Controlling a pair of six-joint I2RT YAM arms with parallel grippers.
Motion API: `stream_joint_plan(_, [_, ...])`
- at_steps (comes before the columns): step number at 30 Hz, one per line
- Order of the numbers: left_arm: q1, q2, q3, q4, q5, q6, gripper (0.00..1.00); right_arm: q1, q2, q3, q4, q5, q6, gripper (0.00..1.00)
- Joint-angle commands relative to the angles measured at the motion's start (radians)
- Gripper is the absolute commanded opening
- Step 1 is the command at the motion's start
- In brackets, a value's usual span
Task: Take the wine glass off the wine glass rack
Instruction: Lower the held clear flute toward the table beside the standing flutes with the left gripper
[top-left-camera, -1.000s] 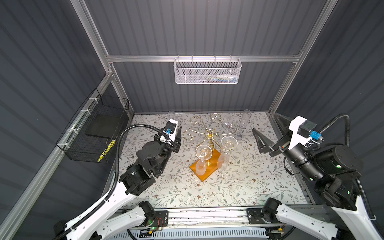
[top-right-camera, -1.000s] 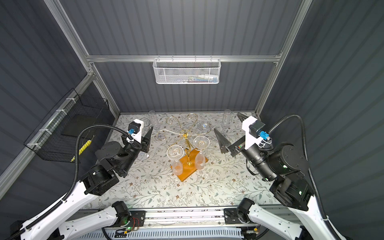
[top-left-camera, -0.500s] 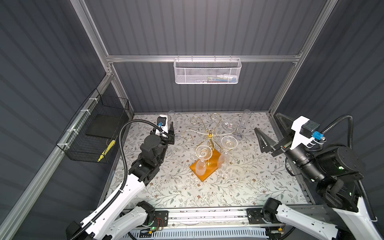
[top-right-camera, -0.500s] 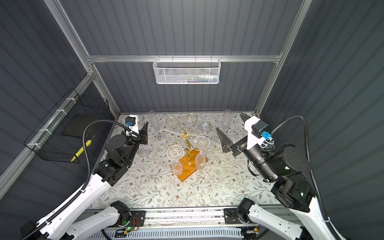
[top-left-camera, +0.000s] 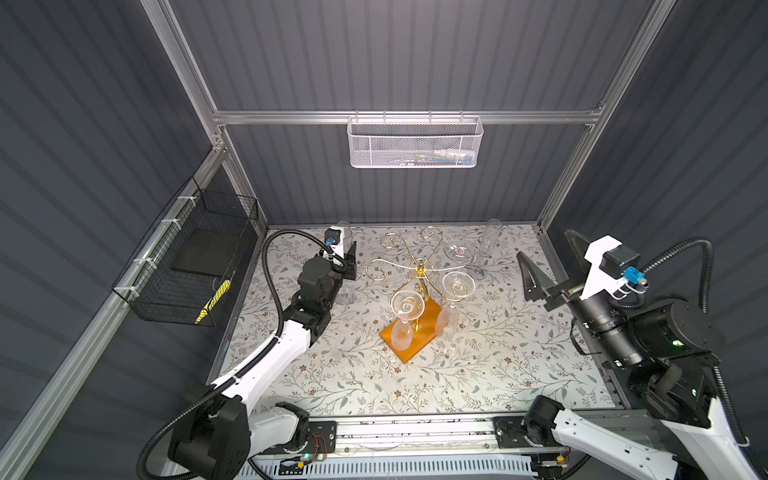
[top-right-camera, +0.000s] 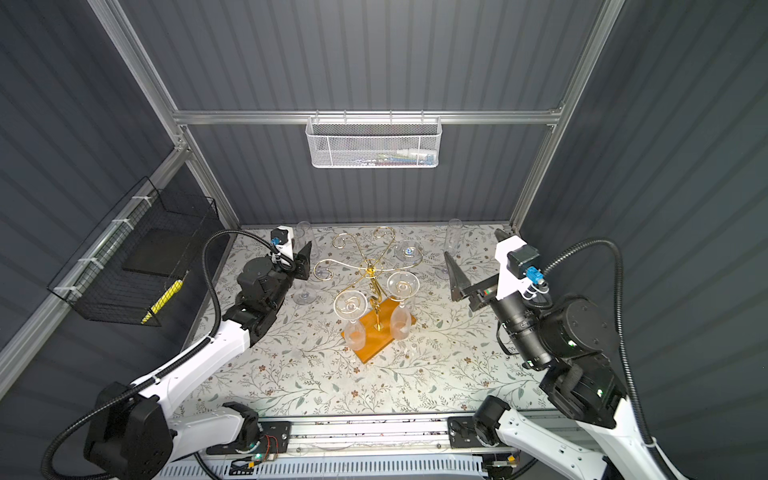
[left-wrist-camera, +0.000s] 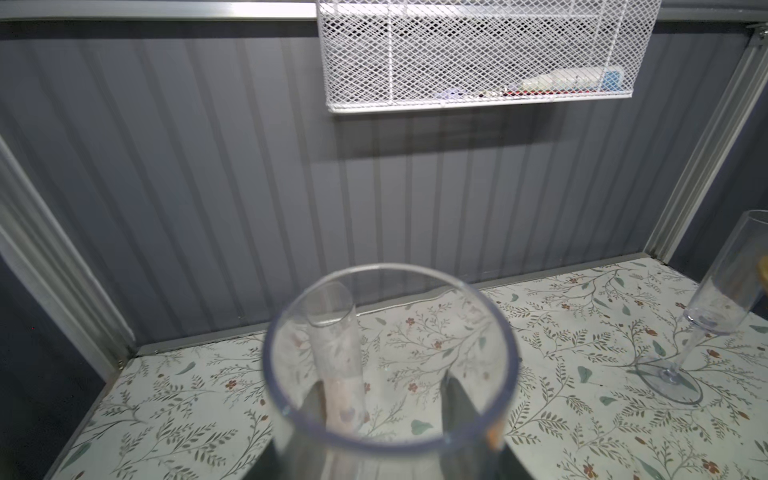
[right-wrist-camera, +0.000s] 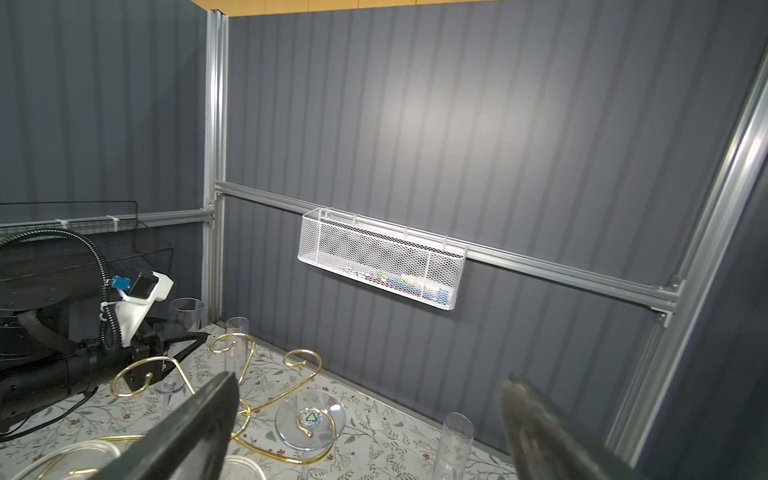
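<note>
Gold wine glass rack (top-left-camera: 420, 272), orange-brown base (top-left-camera: 415, 347); floral mat (top-left-camera: 498, 365); white basket (top-left-camera: 415, 145).

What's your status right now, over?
Left tool gripping a wine glass, off the rack. Right tool open, idle. Three glasses hang there. Another glass stands behind left tool.

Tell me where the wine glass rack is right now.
In both top views the wine glass rack stands mid-table between the two arms, right of the left pincer and the wine glass it grips, left of the open right pincer.
</note>
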Motion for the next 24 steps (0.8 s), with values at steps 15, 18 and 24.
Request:
stream_joint_plan(15, [0.058,0.293,-0.092,0.584,0.125,-0.025,0.38,-0.019,0.021,-0.068,0.105,0.145,-0.095,0.99])
stream_joint_plan(18, [0.060,0.328,-0.104,0.641,0.130,-0.029,0.37,-0.031,0.018,-0.077,0.108,0.143,-0.087,0.99])
stream_joint_plan(24, [0.062,0.387,-0.132,0.745,0.132,-0.031,0.37,-0.054,0.027,-0.077,0.091,0.127,-0.068,0.99])
